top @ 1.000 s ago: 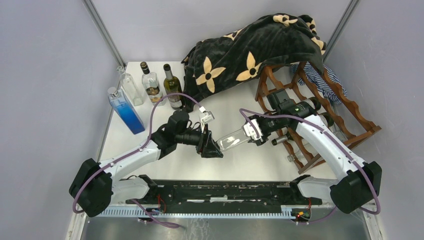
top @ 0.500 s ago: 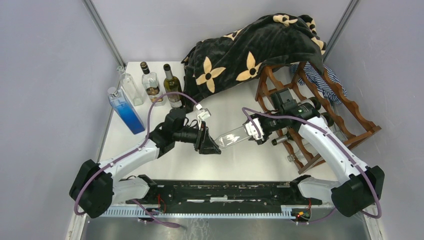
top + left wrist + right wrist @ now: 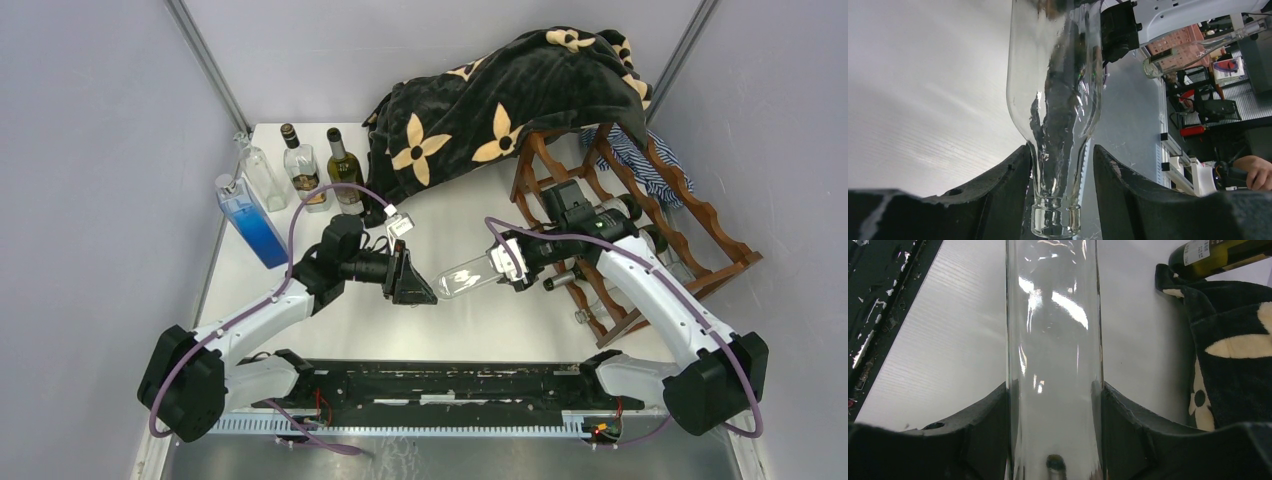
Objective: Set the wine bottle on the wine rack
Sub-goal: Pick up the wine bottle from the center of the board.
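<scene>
Roughly, left to right:
Back-left bottles: a blue bottle, two clear ones and a dark wine bottle stood upright.
Left gripper: fingers flanked the clear wine bottle at its neck, the near finger touching the glass, the other beside it.
Right gripper: clamped on its body, holding it level above the table.
Wine rack: far right, partly under a black flowered blanket.

Of two robot arms, only the right one holds a clear glass bottle horizontally between them, beside a blanket-draped wooden wine rack.

Overhead view faces the table; both wrist views closely share the clear bottle.
</scene>
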`<state>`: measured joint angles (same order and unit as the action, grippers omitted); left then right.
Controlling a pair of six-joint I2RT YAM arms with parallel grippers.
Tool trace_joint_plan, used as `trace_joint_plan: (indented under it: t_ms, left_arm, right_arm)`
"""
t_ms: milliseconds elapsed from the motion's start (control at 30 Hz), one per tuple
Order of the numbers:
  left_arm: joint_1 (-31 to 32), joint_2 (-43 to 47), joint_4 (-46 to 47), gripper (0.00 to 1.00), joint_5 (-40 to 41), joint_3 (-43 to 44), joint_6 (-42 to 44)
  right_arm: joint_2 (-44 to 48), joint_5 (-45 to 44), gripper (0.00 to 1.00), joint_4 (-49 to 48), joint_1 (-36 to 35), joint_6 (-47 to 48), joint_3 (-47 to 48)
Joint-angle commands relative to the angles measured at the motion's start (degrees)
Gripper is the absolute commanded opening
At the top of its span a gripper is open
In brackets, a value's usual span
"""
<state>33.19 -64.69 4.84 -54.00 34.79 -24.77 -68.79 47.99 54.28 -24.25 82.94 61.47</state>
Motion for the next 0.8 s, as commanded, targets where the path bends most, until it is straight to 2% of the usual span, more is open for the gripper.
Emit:
trace_joint_plan:
  t_ms: [0,167,367,400,433,467,500,533,567,667,767]
  left_arm:
    - [-0.1,0.1,3.2,0.56,-3.0,0.2,-3.0]
    - [-0.1,-1.0,3.2,0.57,-4.0,0.3,-3.2]
    - [0.0,-2.5,4.0,0.49,-4.4,0.3,-3.4]
    - [0.0,-2.6,4.3,0.45,-4.6,0.4,-3.5]
    - [0.0,-2.6,4.6,0.33,-4.6,0.4,-3.7]
    - [0.0,-2.6,4.9,0.16,-4.5,0.4,-3.8]
    - [0.0,-2.4,5.1,0.06,-4.3,0.4,-3.9]
    - [0.0,-2.2,5.5,0.03,-4.1,0.2,-4.2]
    - [0.0,-2.0,6.2,0.02,-4.2,0.1,-4.7]
    - [-0.1,-2.0,8.2,0.02,-3.3,-0.7,-6.7]
    - [-0.3,-2.1,14.3,0.02,-3.1,-3.3,-11.3]
  right_arm:
    - [2.0,4.0,0.00,-3.6,0.1,-0.9,0.2]
    - [2.1,3.9,0.00,-4.4,0.1,-1.7,0.2]
    - [2.1,3.9,0.00,-4.6,0.1,-1.9,0.0]
    - [2.1,3.9,0.00,-4.8,0.1,-2.0,-0.3]
    - [2.2,3.8,0.00,-5.0,0.2,-2.1,-0.5]
    - [2.3,3.6,0.00,-5.3,0.1,-2.3,-0.8]
    - [2.4,3.4,0.00,-5.6,0.1,-2.7,-1.3]
    - [2.5,3.1,0.01,-6.3,0.1,-3.4,-1.8]
    - [2.6,2.7,0.10,-6.9,0.0,-4.5,-2.2]
    - [2.9,1.2,0.51,-8.6,0.1,-8.8,-2.9]
    - [3.2,-0.4,0.84,-9.8,0.1,-12.3,-2.9]
